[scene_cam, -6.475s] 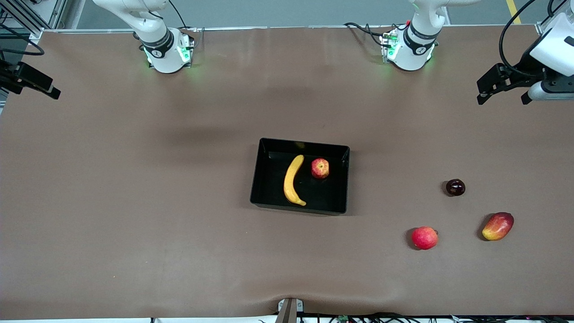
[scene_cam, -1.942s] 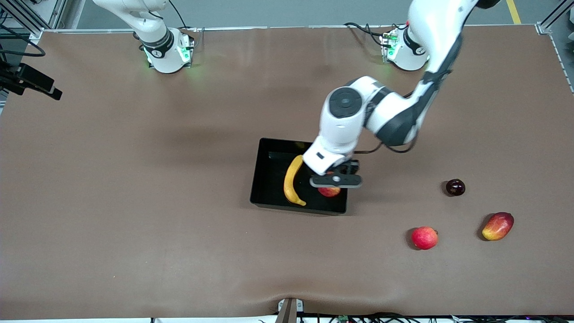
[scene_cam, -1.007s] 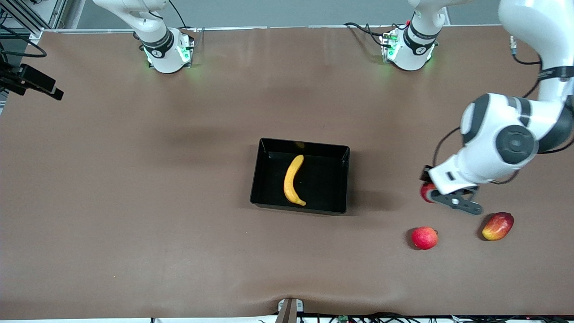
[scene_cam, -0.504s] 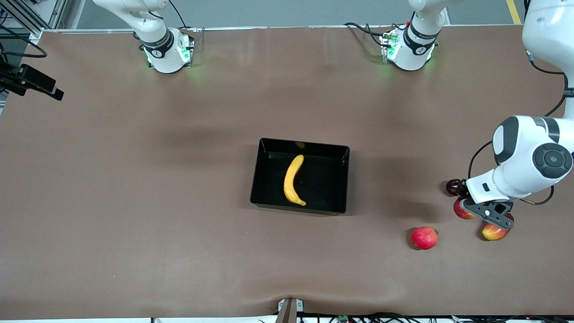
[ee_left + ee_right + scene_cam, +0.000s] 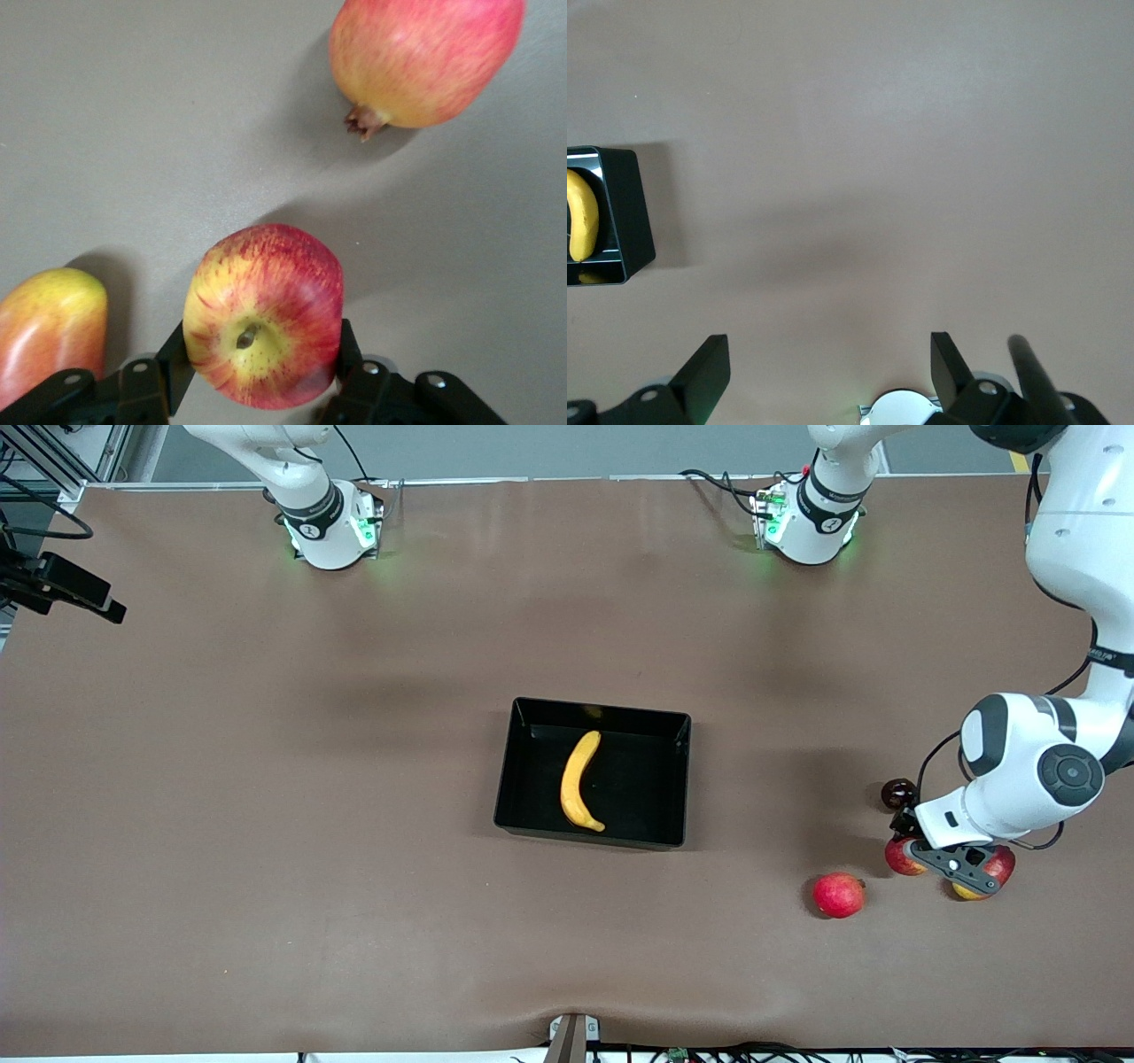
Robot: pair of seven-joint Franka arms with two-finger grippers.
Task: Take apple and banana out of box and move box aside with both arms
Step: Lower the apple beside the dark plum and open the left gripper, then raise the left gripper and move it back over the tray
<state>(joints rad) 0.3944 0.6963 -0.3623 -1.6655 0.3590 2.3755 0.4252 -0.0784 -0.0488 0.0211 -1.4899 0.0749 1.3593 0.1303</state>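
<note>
A wide brown worktop (image 5: 354, 868), matte and slightly rippled along the edge nearest the front camera, fills the scene. Along its upper edge in the front view stand two white arm bases with green lights, cables trailing beside the left arm's base. Grey floor with a yellow stripe shows past the worktop's edge. No brand, label or writing can be read.

Near the middle sits the box (image 5: 532, 824), a shallow glossy black bin. The banana (image 5: 578, 781) lies inside it, alone.

The left hand (image 5: 941, 856) is toward the left arm's end of the worktop, low above the surface. Its two black fingers (image 5: 174, 361) are closed on either side of the apple (image 5: 263, 328), a small red fruit with yellow streaks, stem end facing the wrist camera. Whether the apple touches the worktop cannot be told.

Just beside the held apple lies a red-and-yellow mango (image 5: 49, 326), partly hidden under the hand in the front view. A pinkish-red round fruit (image 5: 838, 895) rests near, toward the box and nearer the front camera. A small dark round fruit (image 5: 897, 793) sits farther from that camera.

The right hand (image 5: 824, 363) waits at the right arm's end, its fingers spread wide and holding nothing.
</note>
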